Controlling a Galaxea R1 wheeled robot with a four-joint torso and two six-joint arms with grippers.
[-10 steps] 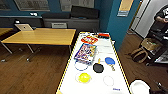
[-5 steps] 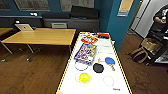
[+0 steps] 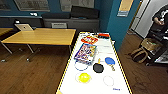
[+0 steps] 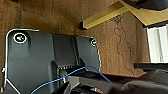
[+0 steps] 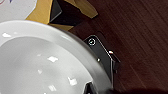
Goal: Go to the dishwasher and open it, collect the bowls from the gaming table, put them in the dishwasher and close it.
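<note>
On the far left stands a plain yellow-topped desk [image 3: 42, 36] with an open laptop [image 3: 23, 27] on it. Right of it the gaming table [image 3: 65, 75] fills the middle of the head view, its long axis running from the robot's near edge straight away toward the blue wall, one short end close below the camera and the other pointing far. On its white top, from left to right, lie a yellow round piece [image 3: 83, 77], a printed sheet [image 3: 85, 52], a black paddle [image 3: 98, 67] and just beside it, further right and a little farther off, a blue paddle [image 3: 110, 60]. I judge the collecting step unfinished, with loading and closing the dishwasher yet to come. A white bowl [image 5: 37, 62] looms very close in the right wrist view, over the floor beside the table's corner. Whether the right gripper holds it, or how wide either gripper is, I cannot tell. At the far right a person [image 3: 160, 20] stands.
</note>
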